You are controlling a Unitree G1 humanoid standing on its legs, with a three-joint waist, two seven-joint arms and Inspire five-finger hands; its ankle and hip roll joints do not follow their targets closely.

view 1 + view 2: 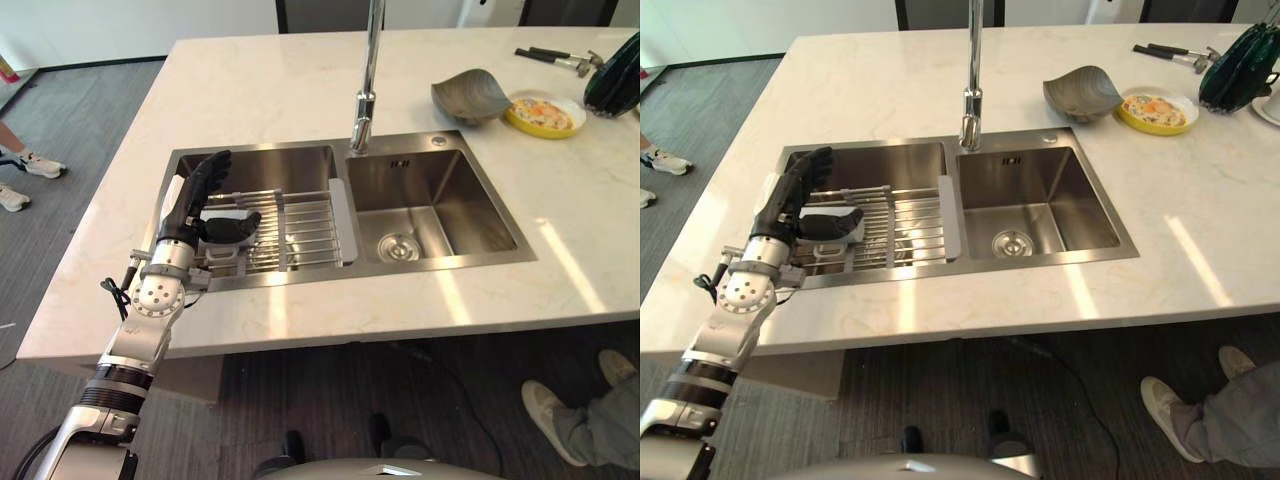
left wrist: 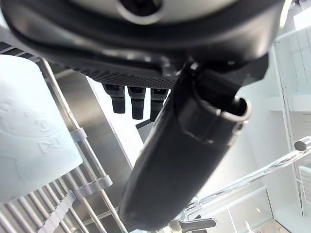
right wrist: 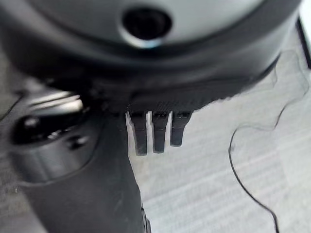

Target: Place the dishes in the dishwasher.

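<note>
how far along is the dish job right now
A white mug is already in the sink rack. The grey bowl and yellow plate sit on the counter beyond the sink. The left hand hovers open over the sink rack, holding nothing. The right hand is open over the floor.

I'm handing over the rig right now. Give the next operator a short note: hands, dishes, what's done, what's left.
Left hand: open, fingers straight, over the rack in the left sink basin, holding nothing.
Right hand: open, seen over grey floor, holding nothing.
Dishes: grey bowl and yellow plate sit on the counter right of the faucet, untouched.
Done: a white mug is in the rack.
Left: pick up both dishes and load them.
</note>
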